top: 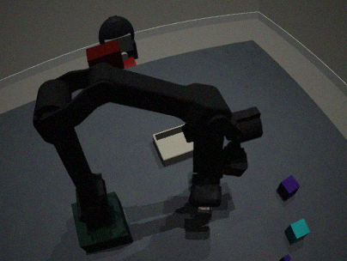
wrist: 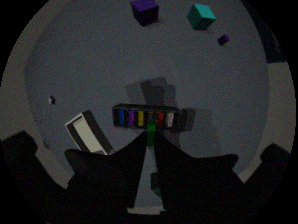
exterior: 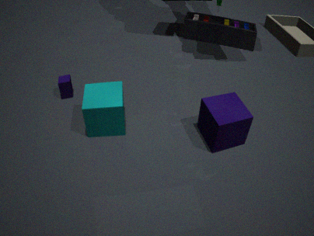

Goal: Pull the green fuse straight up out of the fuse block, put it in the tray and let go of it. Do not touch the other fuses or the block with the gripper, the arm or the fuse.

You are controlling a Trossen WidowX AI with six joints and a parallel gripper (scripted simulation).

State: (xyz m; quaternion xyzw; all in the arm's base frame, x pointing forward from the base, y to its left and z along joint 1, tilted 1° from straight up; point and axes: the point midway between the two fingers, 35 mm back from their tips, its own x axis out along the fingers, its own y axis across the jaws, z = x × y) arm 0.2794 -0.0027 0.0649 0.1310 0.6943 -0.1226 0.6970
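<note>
The green fuse (exterior: 219, 2) (wrist: 151, 136) is held upright between the fingertips of my gripper (wrist: 150, 135), which is shut on it. In the exterior view its lower end is above the black fuse block (exterior: 221, 36) (wrist: 145, 106), with a gap between them. The block holds blue (exterior: 246, 26) (wrist: 121, 117), purple (exterior: 236, 24) (wrist: 131, 118), yellow (exterior: 226, 22) (wrist: 141, 118), red (exterior: 206, 19) (wrist: 160, 119) and white (exterior: 196, 17) (wrist: 170, 119) fuses. The slot between yellow and red is empty. The pale tray (top: 176, 147) (exterior: 299, 49) (wrist: 87, 134) stands beyond the block's blue end.
A large purple cube (top: 289, 186) (exterior: 226, 120) (wrist: 145, 12), a teal cube (top: 297, 230) (exterior: 104, 112) (wrist: 201, 17) and a small purple block (exterior: 65, 87) (wrist: 223, 39) lie on the side of the block away from my base. In the top view the arm hides part of the tray.
</note>
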